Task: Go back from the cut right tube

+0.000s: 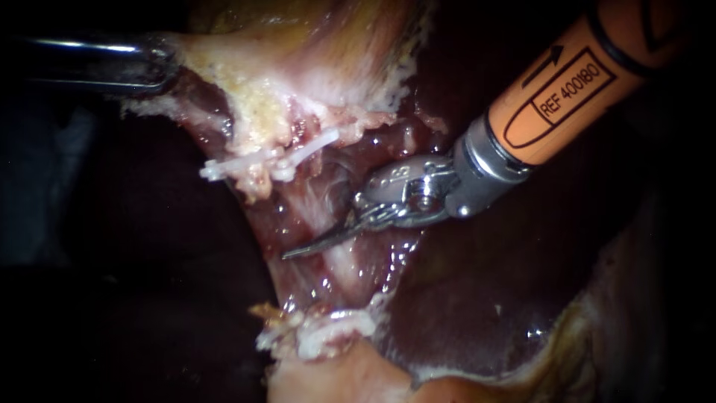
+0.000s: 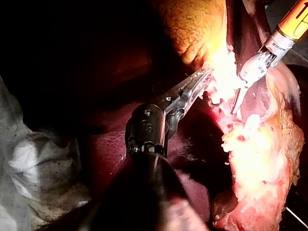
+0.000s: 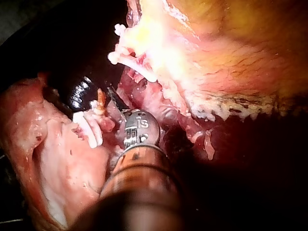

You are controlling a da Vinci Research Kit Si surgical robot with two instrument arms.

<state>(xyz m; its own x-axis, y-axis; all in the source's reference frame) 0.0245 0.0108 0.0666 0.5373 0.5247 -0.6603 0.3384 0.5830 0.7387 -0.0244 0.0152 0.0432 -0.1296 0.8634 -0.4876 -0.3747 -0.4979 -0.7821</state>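
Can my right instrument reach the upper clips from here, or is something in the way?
Probably yes. The right instrument, jaws shut, lies just below the upper clips, with only bare tissue between them; the left instrument sits well aside.

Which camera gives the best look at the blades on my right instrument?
The endoscope view: the right instrument's blades show side-on, full length, lying together. The left wrist view shows them small and far off. In the right wrist view the instrument's own wrist hides most of them.
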